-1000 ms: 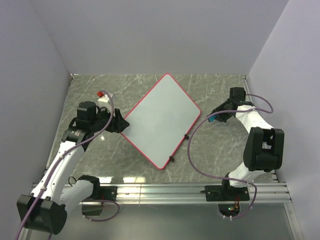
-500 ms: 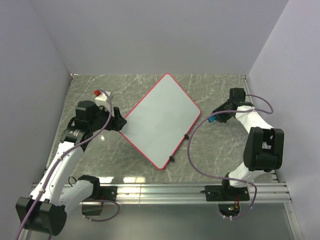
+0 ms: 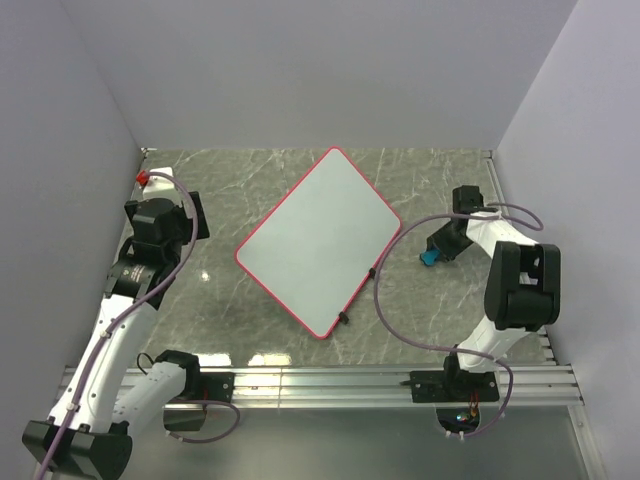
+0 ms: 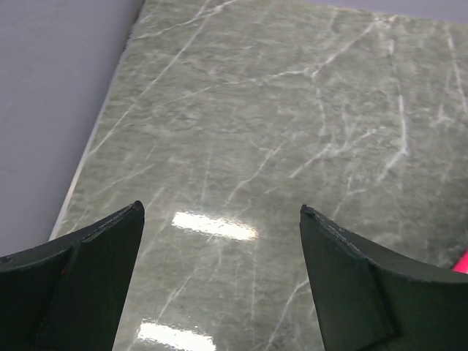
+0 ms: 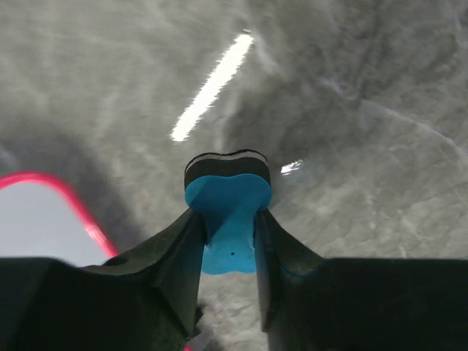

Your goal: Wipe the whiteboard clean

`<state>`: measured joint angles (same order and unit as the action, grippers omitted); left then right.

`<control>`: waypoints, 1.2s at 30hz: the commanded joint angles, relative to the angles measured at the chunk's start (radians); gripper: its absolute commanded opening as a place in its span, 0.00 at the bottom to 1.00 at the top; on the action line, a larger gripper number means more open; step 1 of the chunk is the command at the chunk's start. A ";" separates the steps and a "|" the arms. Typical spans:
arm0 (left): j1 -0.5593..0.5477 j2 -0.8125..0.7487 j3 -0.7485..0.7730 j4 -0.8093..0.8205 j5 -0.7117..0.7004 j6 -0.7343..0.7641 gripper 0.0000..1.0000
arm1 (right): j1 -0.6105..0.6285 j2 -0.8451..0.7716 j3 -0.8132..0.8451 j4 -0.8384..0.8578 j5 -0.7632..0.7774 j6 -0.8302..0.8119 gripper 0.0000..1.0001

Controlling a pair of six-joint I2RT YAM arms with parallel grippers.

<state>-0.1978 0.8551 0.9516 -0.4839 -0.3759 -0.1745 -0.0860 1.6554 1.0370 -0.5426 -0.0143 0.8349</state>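
Backed away from the whiteboard point(image 3: 318, 240), the left gripper point(image 4: 221, 210) now hangs near the left wall, jaws spread wide over the table point(image 4: 292, 110). Just right of the board, the right gripper point(image 5: 227, 216) pinches a blue eraser point(image 5: 227, 186). The whiteboard lies flat mid-table, turned cornerwise and seemingly clean.

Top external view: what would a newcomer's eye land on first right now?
The whiteboard with its red-pink frame lies turned like a diamond in the middle of the marble table, its face showing no marks. To its right, off the board, the right gripper is shut on a blue eraser. At the left, the left gripper hangs open over bare marble.
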 commanded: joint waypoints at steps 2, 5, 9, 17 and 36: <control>0.000 -0.008 0.033 -0.012 -0.109 -0.026 0.93 | -0.004 0.026 -0.002 -0.056 0.047 -0.019 0.59; -0.002 -0.001 0.044 -0.001 -0.144 -0.033 0.94 | -0.004 0.018 0.012 -0.063 0.048 -0.034 1.00; 0.000 0.022 0.079 0.002 -0.181 -0.055 0.97 | 0.000 -0.011 0.040 -0.091 0.036 -0.039 1.00; -0.029 0.137 0.249 -0.007 0.092 -0.059 0.99 | 0.081 -0.256 0.129 0.033 -0.137 -0.137 0.99; -0.117 0.177 0.339 0.038 0.554 -0.152 0.99 | 0.238 -0.739 0.057 -0.134 -0.271 -0.201 1.00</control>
<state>-0.3092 1.0611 1.2892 -0.4721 0.1417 -0.3107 0.1482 1.0054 1.1149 -0.6231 -0.2756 0.6304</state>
